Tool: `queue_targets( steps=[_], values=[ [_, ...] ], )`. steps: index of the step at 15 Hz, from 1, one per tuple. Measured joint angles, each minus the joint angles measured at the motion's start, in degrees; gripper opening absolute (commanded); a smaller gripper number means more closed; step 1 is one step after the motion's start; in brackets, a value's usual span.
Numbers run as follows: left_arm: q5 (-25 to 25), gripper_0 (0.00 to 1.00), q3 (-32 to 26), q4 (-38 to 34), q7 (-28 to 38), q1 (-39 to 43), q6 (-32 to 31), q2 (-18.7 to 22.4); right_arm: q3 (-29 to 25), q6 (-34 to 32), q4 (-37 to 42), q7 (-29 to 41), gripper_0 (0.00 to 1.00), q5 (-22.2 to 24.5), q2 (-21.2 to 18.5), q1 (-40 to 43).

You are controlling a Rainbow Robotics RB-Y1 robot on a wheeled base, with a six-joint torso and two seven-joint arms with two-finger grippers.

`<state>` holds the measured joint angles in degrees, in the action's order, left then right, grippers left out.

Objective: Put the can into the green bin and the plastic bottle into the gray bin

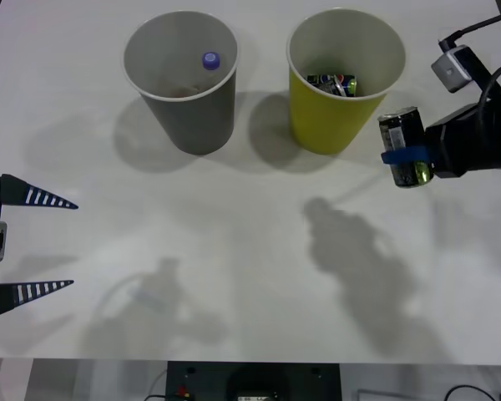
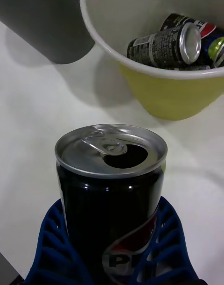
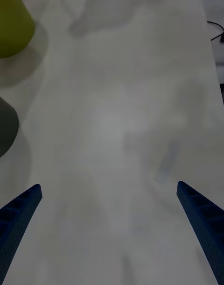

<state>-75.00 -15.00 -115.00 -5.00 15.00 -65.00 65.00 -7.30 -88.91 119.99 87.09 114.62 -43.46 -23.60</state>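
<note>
Beside the green bin (image 1: pixel 344 92), on its right, the right pincer (image 1: pixel 407 155) is clamped on the can (image 1: pixel 405 146) — held above the tabletop (image 1: pixel 234 251), not yet over the rim. Next: carry it over the mouth, then release. The plastic bottle (image 1: pixel 210 60) sits in the gray bin (image 1: pixel 184 100); the left pincer (image 1: pixel 33 242) waits spread apart.

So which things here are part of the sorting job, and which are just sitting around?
Job:
- can, held in the right gripper beside the green bin
- plastic bottle, inside the gray bin

Not in use:
- cans already in the green bin
- left gripper, open at the table's left edge
</note>
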Motion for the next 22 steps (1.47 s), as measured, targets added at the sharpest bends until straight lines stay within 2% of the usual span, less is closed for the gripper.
queue_targets(
  steps=[2,8,16,22],
  values=[
    [0.0,1.0,0.0,0.0,0.0,0.0,0.0,0.0,0.0,-1.1,-0.5,0.0,0.0,1.9,0.5,-4.1],
    [0.0,1.0,0.0,0.0,0.0,0.0,0.0,0.0,1.4,-1.1,-5.9,0.0,0.0,3.2,0.2,-14.3],
    [0.0,1.0,0.0,0.0,0.0,0.0,0.0,0.0,13.8,-1.1,-21.5,0.0,0.0,9.9,-0.4,-31.9],
    [0.0,1.0,0.0,0.0,0.0,0.0,0.0,0.0,23.0,-1.1,-40.3,-4.1,0.0,14.4,4.0,-44.3]
  ],
)
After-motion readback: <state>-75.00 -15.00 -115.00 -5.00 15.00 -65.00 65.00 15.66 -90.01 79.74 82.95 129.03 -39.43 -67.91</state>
